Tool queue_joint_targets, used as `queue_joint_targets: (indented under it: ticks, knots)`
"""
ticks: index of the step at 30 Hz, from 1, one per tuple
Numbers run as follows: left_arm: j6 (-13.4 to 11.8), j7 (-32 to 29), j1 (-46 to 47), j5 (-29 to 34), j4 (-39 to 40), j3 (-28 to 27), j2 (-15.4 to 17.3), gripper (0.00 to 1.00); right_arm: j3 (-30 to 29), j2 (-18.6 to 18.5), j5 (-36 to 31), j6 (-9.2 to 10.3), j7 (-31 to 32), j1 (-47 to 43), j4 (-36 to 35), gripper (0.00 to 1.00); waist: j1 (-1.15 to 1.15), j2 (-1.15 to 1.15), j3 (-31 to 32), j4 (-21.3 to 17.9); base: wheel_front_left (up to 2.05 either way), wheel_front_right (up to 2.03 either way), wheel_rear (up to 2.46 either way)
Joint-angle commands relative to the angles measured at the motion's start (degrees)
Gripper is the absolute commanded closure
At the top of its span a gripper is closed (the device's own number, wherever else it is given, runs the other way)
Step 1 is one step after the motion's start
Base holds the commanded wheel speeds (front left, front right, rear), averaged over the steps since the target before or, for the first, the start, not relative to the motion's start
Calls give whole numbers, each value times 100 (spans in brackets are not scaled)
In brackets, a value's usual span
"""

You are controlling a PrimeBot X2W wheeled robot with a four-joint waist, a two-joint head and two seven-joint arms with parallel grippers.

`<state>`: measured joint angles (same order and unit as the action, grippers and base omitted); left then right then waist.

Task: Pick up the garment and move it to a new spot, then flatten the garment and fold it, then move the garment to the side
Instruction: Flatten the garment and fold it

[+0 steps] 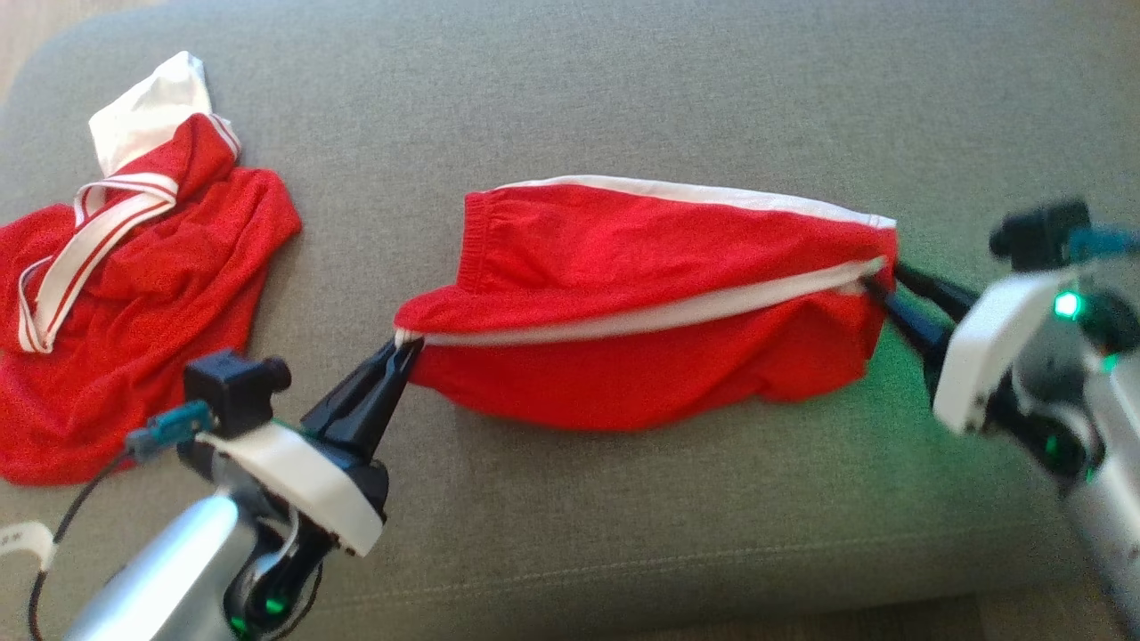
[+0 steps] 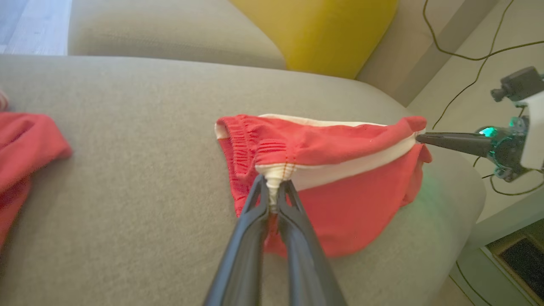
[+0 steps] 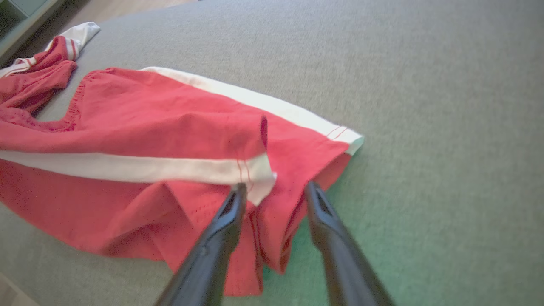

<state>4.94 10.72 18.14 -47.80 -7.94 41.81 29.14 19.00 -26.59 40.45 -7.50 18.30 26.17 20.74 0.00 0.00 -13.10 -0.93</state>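
The garment (image 1: pixel 641 267), red shorts with white side stripes, lies stretched across the grey cushion (image 1: pixel 623 89). My left gripper (image 1: pixel 408 347) is shut on the white stripe end at the waistband corner, and the pinch shows plainly in the left wrist view (image 2: pixel 274 187). At the other end, my right gripper (image 1: pixel 883 278) stands open at the leg hem. In the right wrist view its fingers (image 3: pixel 276 187) are spread apart, with the stripe's end and loose red cloth (image 3: pixel 148 119) lying between them. The left wrist view shows the right gripper (image 2: pixel 418 137) touching the hem.
A second red and white garment (image 1: pixel 134 294) lies crumpled at the cushion's left end. A yellow cushion (image 2: pixel 323 29) stands at the sofa back. Cables (image 2: pixel 467 55) trail over the floor past the cushion's right edge. The cushion's front edge (image 1: pixel 623 614) is close below the arms.
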Motion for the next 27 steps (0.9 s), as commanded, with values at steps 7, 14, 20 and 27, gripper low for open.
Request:
queue_joint_targets:
  ticks: [7,14,20,27]
  knots:
    - [-119,278,-53,164,-107,-296,160,100,-1017,543,-915,1,-681,-1474,-1638,0,0,0,-94,-7,0,0,0]
    - [-103,351,-106,197,-204,-367,105,100,-1387,1129,-1498,1,-955,-1584,-2049,0,0,0,-218,-16,0,0,0]
    - [-49,373,-16,256,-311,-342,32,100,-1388,1251,-1878,1,-889,-976,-1440,0,0,0,-336,74,0,0,0]
    - [25,383,162,300,-430,-282,-59,100,-1094,994,-1854,1,-673,-369,-647,0,0,0,-425,242,0,0,0]
